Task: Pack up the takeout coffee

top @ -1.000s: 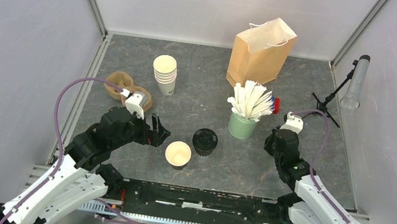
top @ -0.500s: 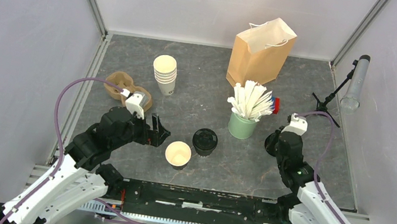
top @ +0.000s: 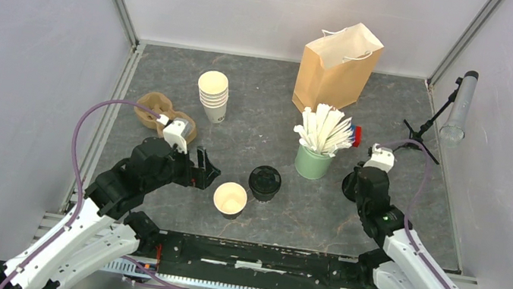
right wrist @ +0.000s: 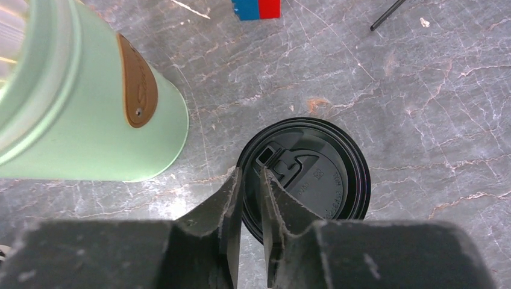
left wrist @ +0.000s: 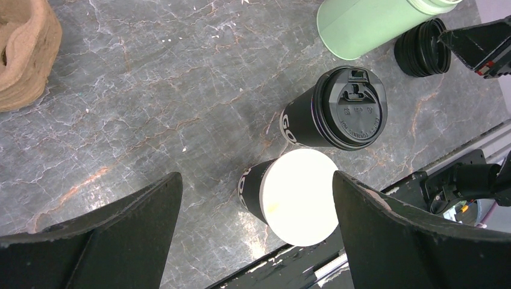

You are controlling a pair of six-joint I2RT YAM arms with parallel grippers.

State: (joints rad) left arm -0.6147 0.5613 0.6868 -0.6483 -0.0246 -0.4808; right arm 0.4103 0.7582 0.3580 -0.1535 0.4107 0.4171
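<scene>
One black takeout coffee cup with a black lid stands upright mid-table. Beside it stands a second black cup, lidless, its cream inside showing. My left gripper is open just left of that lidless cup, which shows between the wide-spread fingers. A stack of black lids stands on the table right of the green cup. My right gripper hangs over the stack's left rim, its jaws a narrow gap apart with the rim showing in the gap. The same stack of lids peeks out under the right wrist.
A brown paper bag stands open at the back. A green cup of white sticks is close to the right arm. A stack of cream cups and a brown pulp carrier are at the left. A small tripod stands far right.
The right gripper's jaws have parted slightly over the stack of lids, and the right wrist has shifted a little. The left arm and both cups have not moved.
</scene>
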